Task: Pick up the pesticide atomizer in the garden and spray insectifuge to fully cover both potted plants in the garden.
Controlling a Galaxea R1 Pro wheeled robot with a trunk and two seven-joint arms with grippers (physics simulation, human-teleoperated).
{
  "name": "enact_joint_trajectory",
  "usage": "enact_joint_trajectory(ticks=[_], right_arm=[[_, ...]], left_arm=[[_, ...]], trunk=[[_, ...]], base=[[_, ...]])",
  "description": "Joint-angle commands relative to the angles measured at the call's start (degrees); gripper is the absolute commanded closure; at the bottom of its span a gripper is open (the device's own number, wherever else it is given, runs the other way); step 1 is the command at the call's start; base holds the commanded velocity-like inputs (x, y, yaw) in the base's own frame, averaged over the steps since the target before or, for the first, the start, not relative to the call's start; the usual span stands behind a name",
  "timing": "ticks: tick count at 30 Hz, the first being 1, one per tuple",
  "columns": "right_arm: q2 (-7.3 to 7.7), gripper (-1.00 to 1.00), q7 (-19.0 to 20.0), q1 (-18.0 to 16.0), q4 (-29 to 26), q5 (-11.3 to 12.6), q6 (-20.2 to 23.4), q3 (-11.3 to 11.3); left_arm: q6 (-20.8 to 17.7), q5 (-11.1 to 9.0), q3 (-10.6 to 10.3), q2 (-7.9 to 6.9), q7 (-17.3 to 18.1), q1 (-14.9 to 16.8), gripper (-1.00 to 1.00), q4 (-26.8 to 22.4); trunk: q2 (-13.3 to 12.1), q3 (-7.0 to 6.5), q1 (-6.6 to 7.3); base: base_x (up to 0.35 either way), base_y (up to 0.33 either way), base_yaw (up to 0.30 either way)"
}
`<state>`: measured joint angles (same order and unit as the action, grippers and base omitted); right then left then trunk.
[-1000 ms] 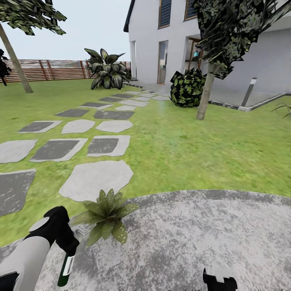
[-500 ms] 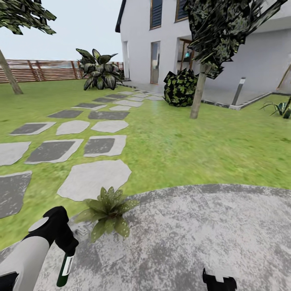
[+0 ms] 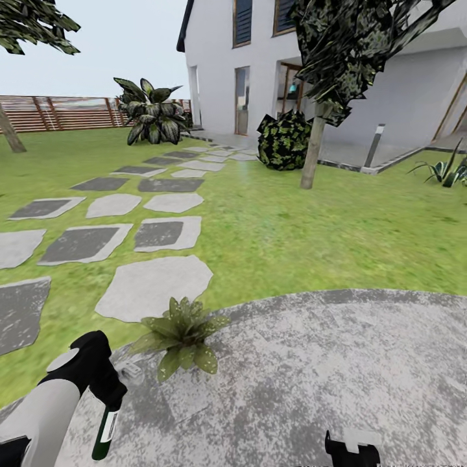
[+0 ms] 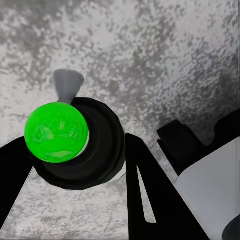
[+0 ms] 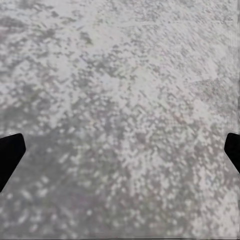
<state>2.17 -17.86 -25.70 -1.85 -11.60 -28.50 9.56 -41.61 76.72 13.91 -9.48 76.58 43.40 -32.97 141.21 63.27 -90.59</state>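
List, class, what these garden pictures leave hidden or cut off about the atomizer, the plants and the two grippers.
- Pesticide atomizer: in the head view the left gripper covers its spray head; the nozzle's aim is unclear.
- Potted plant: its leaves hide the pot.
- Right gripper: the head view's bottom edge cuts it off.
- Right wrist view: its side edges crop both fingertips above the paving.

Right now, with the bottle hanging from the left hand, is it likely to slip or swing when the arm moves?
Probably some risk. The bottle hangs below the left hand, held near its top, so it may swing. It looks slim, smooth and rigid, so it could slip if the grip loosens. It seems light for its size, which should help.
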Motion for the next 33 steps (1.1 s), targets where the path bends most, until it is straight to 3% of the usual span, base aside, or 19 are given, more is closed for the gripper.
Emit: enact_joint_trajectory(ticks=[1,12,20,22,25,33], right_arm=[[0.01,-1.00,-0.2,-0.1,0.1,-0.6,-0.2,0.4],[0.03,-1.00,-0.2,-0.1,0.1,-0.6,-0.2,0.4],[0.02,-1.00,-0.2,-0.1,0.1,-0.7,-0.2,0.4],[0.06,-1.00,-0.1,-0.1,0.2,-0.7,-0.2,0.4],[0.12,-1.00,-0.1,-0.1,0.2,-0.7,-0.2,0.4],[0.12,-1.00,0.0,-0.1,0.2,-0.7,-0.2,0.4]], left_arm=[[-0.6,0.5,0.3,0.06,0.5,0.0,1.00,-0.1],[-0.6,0.1,0.6,-0.39,0.3,0.0,1.00,-0.8],[-1.3,0.6,0.2,0.23,1.0,1.0,1.00,-1.0],[-2.1,0.7,0.1,0.19,2.2,1.1,1.00,-1.0],[-2.5,1.7,-0.1,0.10,6.8,1.2,1.00,-1.1],[-2.6,1.9,0.0,-0.13,7.3,1.2,1.00,-1.1]], trunk=[[0.0,0.05,0.01],[0.0,0.05,0.01],[0.0,0.05,0.01],[0.0,0.05,0.01],[0.0,0.05,0.01],[0.0,0.05,0.01]], base=[[0.007,0.008,-0.238],[0.001,0.001,-0.259],[0.000,0.000,-0.034],[0.000,0.000,0.000],[0.000,0.000,0.000],[0.000,0.040,0.000]])
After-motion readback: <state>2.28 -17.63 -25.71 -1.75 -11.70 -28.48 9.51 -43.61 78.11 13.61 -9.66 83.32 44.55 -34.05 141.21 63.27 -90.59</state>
